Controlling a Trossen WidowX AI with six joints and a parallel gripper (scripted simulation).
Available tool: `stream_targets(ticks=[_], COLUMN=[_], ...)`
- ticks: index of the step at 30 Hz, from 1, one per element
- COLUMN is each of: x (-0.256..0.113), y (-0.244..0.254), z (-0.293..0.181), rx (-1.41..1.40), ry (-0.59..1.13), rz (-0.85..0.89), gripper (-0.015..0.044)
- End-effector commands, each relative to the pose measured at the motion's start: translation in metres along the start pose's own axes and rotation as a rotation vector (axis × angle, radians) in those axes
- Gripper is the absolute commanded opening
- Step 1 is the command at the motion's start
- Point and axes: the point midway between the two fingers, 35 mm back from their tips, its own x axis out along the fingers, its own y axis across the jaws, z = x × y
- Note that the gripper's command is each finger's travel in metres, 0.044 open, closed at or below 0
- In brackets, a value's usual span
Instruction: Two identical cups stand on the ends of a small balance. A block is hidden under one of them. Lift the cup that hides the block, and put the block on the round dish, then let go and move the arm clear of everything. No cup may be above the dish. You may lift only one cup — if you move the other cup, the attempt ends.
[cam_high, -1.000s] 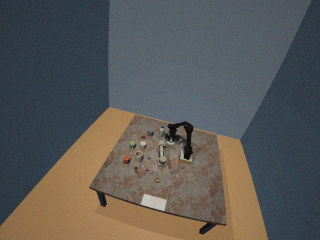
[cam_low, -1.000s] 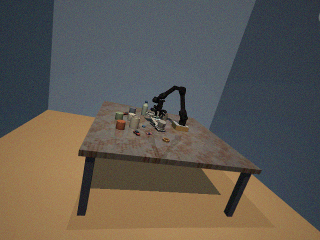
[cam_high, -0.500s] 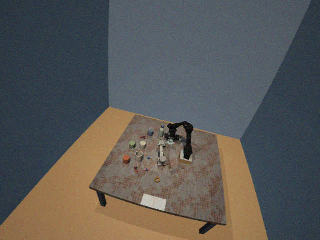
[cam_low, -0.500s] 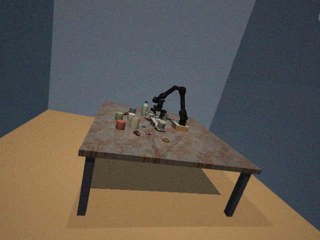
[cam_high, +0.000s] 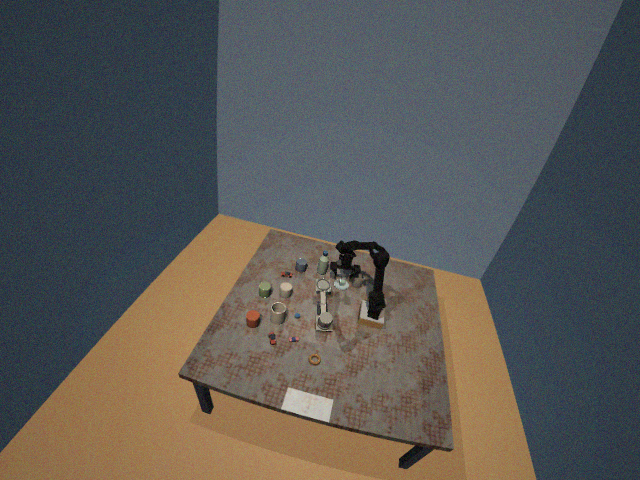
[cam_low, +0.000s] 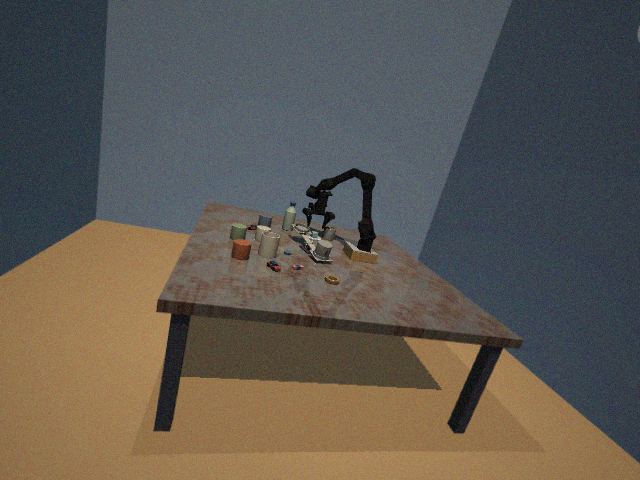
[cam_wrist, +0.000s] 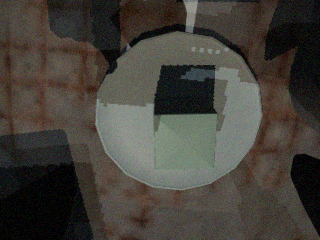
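A pale green block rests on the round dish, near its middle. My gripper is open and empty just above the block, its fingers spread wide to either side. The balance stands beside the dish. Its far end is bare and raised; its near end is low and bears a grey cup. The other grey cup stands on the table beyond the dish, toward the arm side. No cup is above the dish.
A green bottle stands behind the balance. Left of it are a blue-grey cup, a green cup, a cream cup, a tall beige mug and a red cup. A ring lies in front.
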Motion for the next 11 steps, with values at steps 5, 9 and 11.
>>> stream_targets(ticks=[5,9,11], x=[-0.035,-0.057,-0.057], y=[-0.002,-0.002,-0.002], z=[0.0,-0.002,-0.002], rx=[0.015,0.007,0.007], ry=[-0.002,-0.005,-0.005], rz=[0.003,0.003,0.003], gripper=[0.044,0.044,0.044])
